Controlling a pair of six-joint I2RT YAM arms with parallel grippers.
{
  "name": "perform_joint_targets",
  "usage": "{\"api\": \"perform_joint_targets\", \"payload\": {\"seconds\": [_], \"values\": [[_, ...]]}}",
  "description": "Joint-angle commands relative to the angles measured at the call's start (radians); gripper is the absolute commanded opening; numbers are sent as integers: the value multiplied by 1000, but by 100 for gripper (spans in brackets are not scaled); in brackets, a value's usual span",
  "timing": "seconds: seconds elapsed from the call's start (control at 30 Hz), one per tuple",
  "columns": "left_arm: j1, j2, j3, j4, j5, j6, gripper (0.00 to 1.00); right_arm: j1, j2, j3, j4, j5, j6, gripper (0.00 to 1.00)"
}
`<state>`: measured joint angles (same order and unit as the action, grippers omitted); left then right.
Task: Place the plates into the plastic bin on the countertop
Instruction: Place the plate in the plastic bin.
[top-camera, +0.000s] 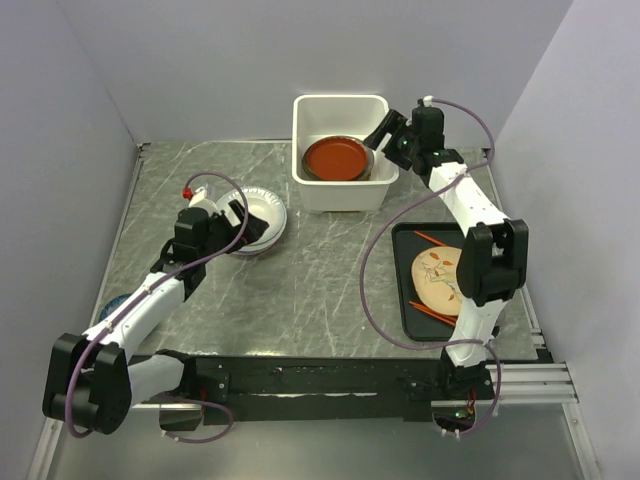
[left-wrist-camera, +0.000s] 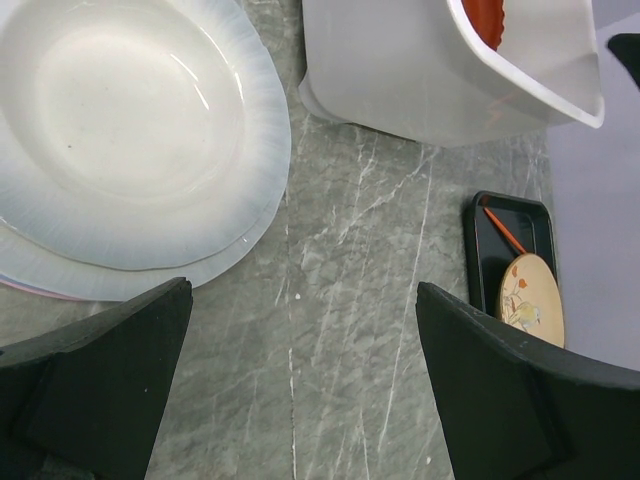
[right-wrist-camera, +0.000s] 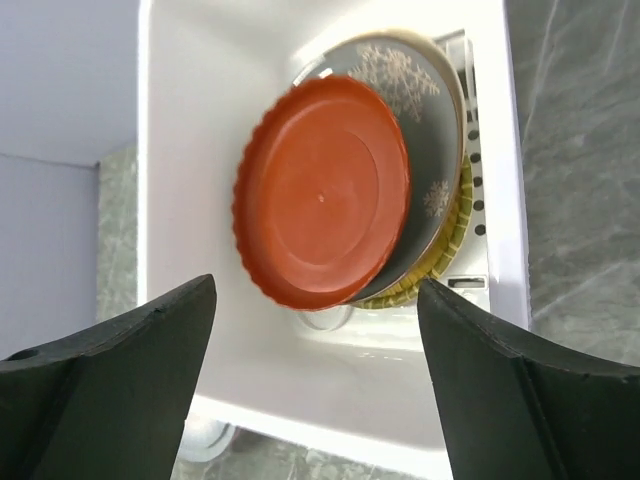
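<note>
Right wrist view: the right gripper (right-wrist-camera: 315, 285) is held over the bin (right-wrist-camera: 180, 120), jaws wide apart with nothing between them. The red plate (right-wrist-camera: 320, 195) lies inside, resting on a grey plate (right-wrist-camera: 432, 120); beneath, a yellowish edge (right-wrist-camera: 455, 240), perhaps a woven plate, is partly seen. This drop is judged done. The left gripper (left-wrist-camera: 302, 290), likewise spread and empty, is poised beside the white plates (left-wrist-camera: 130, 110) stacked on the countertop (left-wrist-camera: 340, 330). Next, a rim must be pinched and carried across. A cream plate (top-camera: 438, 278) lies on the tray (top-camera: 398, 262).
</note>
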<state>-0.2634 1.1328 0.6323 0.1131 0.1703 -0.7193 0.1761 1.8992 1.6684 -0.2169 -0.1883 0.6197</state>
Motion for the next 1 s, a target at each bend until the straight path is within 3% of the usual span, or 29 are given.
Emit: {"api": "perform_joint_targets", "payload": {"seconds": [0.0,0.27,0.5,0.8,0.97], "values": [[-4,-36,0,11,-20,1,99,0,-72,-7,86,18,-8,88],[-4,-54,7,-36,-81,3,99,35,-48,47,70,-19,-11,89],[0,5,52,-108,-156,24,99,111,-104,-5,59,-42,-41,79],[81,120,86,-96,-106,21,99,184,-362,-422,198,-49,-8,78],[136,186,105,-73,-83,23,99,221,-462,-542,238,-59,14,78]]}}
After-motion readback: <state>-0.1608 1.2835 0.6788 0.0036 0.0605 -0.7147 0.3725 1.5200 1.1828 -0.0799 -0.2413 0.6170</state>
